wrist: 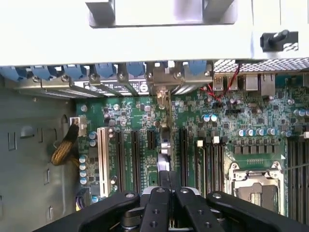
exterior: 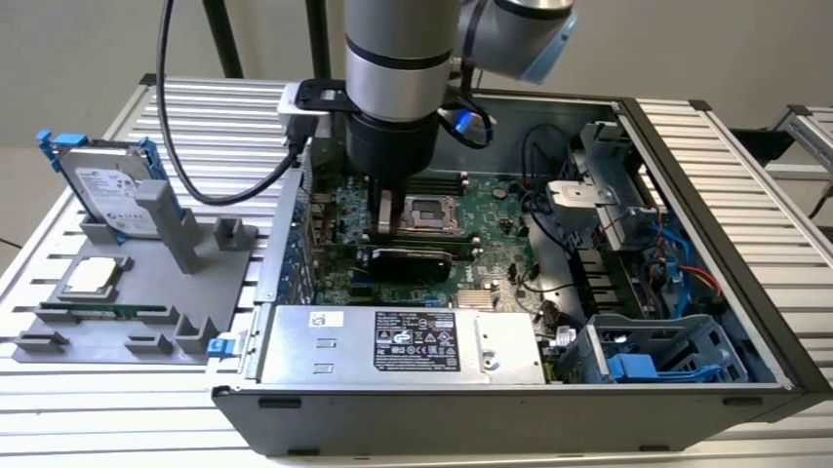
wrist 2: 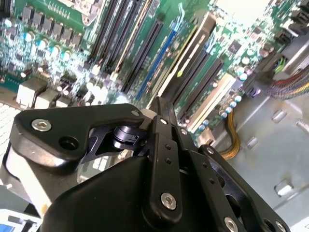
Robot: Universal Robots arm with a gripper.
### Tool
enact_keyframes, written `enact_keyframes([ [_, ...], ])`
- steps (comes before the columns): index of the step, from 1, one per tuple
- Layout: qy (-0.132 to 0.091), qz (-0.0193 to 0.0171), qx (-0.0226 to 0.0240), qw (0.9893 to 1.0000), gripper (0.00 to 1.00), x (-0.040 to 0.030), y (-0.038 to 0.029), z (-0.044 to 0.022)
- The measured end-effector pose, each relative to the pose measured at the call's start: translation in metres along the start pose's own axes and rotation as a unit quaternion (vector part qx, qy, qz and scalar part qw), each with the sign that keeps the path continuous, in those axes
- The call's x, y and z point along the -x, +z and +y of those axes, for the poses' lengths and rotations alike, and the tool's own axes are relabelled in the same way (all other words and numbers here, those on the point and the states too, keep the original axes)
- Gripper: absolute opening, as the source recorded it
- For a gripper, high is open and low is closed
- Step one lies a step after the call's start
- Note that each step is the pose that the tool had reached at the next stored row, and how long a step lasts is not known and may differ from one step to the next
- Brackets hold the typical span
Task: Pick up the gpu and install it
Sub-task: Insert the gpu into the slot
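Misalignment risk: my pincer (wrist: 164, 181) grips the gpu (exterior: 412, 258) edge-on above the motherboard (exterior: 501, 210) slots; any tilt could jam it.

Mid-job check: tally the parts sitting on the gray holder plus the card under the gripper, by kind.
hard drive: 1
processor chip: 1
memory stick: 1
gpu: 1
Total: 4

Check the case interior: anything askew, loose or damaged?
Nothing stands out. The gripper is down inside the open case, shut on the gpu, which stands on edge over the motherboard, in line with the expansion slots. No visible damage or loose parts.
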State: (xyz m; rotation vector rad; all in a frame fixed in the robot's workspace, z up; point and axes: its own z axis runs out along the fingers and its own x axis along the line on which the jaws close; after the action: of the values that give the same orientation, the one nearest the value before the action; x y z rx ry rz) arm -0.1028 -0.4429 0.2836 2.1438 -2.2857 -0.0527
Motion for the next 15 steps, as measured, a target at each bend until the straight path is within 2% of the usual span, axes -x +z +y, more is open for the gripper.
enact_keyframes([
  [8,-0.002,0.0001,0.0028,1.0,0.0,-0.0006,-0.0069,0.0122],
  [15,-0.007,0.0002,0.003,1.0,0.0,-0.0002,-0.0083,0.0236],
])
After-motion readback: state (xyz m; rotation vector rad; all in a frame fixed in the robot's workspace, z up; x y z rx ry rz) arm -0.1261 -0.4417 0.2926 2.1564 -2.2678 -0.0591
